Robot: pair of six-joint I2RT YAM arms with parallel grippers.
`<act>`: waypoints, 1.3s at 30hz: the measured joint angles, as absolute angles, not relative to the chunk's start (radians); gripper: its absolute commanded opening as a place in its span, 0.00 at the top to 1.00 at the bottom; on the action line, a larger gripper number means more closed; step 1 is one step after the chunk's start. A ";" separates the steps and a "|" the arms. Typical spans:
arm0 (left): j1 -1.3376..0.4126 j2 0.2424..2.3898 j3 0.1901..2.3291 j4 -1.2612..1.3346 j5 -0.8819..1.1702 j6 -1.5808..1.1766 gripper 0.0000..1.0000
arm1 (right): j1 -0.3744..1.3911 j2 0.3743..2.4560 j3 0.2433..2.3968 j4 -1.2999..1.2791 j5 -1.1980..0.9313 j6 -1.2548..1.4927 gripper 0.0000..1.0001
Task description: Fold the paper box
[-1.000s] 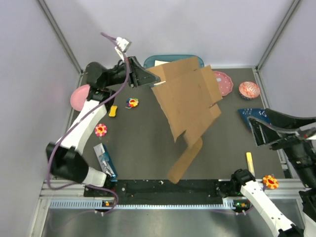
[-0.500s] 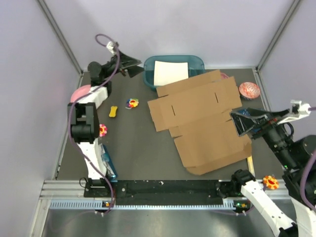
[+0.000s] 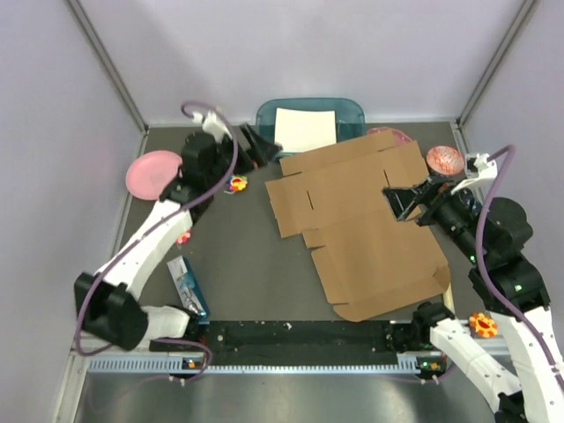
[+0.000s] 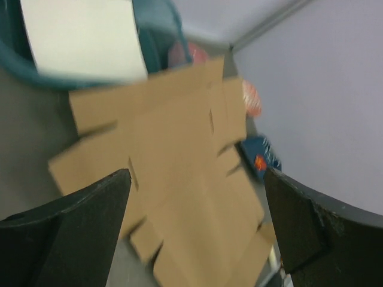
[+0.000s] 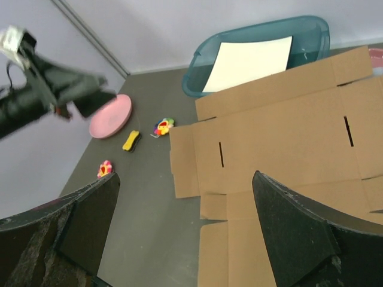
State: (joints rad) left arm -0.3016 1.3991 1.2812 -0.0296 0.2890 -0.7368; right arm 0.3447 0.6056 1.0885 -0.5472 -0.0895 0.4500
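Item: brown die-cut cardboard box (image 3: pixel 361 220), lying unfolded on dark grey table (image 3: pixel 238 273), right of ctr. L gripper (image 3: pixel 256 145) and R gripper (image 3: pixel 397 203) are both hanging spread, empty. I'm favouring pinning the base panel w/ one gripper, lifting flaps along creases.

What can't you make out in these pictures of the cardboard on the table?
Top view: far pink dish mostly hidden under the paper box.
Left wrist view: motion blur smears the box's slots and creases.
Right wrist view: the box's near end is cut off by the frame and a finger of the right gripper.
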 measured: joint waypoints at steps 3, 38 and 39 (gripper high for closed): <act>-0.391 1.204 0.953 0.041 0.203 -0.756 0.01 | 0.345 0.606 1.065 -0.538 -0.099 0.457 0.07; -0.401 1.755 0.690 0.676 0.437 -0.840 1.00 | 0.345 0.620 0.994 -0.493 -0.130 0.484 0.07; -0.401 1.739 0.696 0.663 0.442 -0.832 1.00 | 0.345 0.617 0.994 -0.494 -0.130 0.484 0.07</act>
